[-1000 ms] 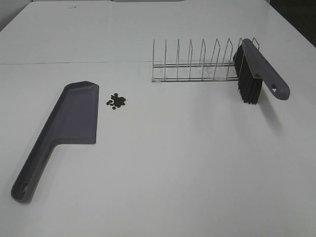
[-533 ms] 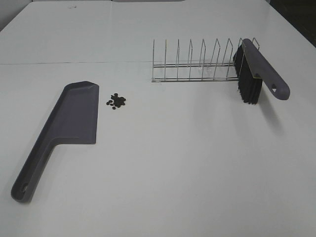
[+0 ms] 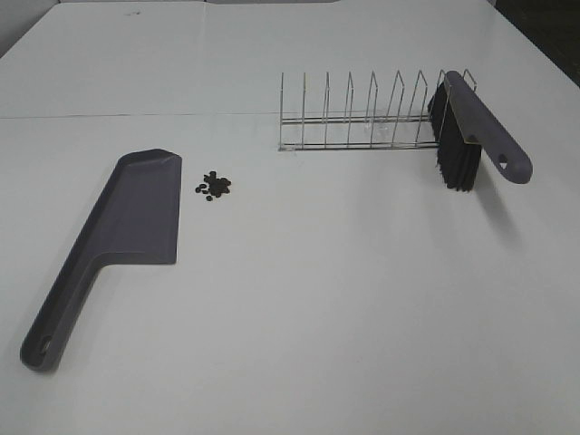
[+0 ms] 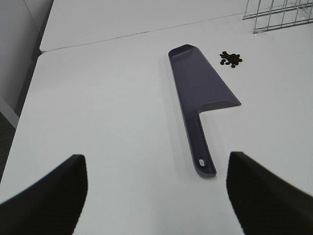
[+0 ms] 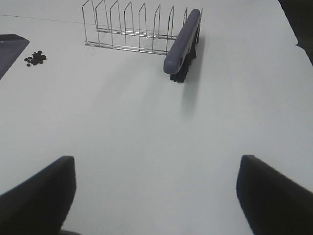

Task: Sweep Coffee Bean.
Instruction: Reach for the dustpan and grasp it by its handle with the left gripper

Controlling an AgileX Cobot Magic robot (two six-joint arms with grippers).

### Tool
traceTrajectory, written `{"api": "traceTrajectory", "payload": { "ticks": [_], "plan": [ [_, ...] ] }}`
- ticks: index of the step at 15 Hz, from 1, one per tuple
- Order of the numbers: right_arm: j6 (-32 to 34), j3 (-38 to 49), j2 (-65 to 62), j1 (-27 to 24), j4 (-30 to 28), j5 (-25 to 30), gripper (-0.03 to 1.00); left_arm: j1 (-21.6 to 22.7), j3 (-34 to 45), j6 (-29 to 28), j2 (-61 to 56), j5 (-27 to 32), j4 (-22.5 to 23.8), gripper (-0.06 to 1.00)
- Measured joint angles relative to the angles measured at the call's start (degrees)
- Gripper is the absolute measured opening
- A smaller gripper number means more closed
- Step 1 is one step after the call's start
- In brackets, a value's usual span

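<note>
A small cluster of dark coffee beans [image 3: 214,186] lies on the white table just right of the purple dustpan [image 3: 131,217], whose long handle points toward the front left. Both also show in the left wrist view: the beans [image 4: 231,59] and the dustpan [image 4: 198,93]. A purple brush with black bristles [image 3: 471,134] leans in the right end of a wire rack [image 3: 358,118]. It also shows in the right wrist view [image 5: 183,45], with the beans [image 5: 35,58] far off. My left gripper [image 4: 154,196] and right gripper [image 5: 156,196] are open and empty, well short of these things. Neither shows in the high view.
The white table [image 3: 344,299] has a seam line across its far part. Its far right corner borders a dark floor [image 3: 544,36]. In the left wrist view the table's left edge drops off to the floor [image 4: 7,122].
</note>
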Motion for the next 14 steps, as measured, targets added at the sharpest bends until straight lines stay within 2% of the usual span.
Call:
{"api": "traceTrajectory", "payload": {
  "ticks": [14],
  "plan": [
    [0.0, 0.0, 0.0, 0.0, 0.0, 0.0, 0.75, 0.0, 0.0, 0.0, 0.0, 0.0, 0.0, 0.71]
  ]
}}
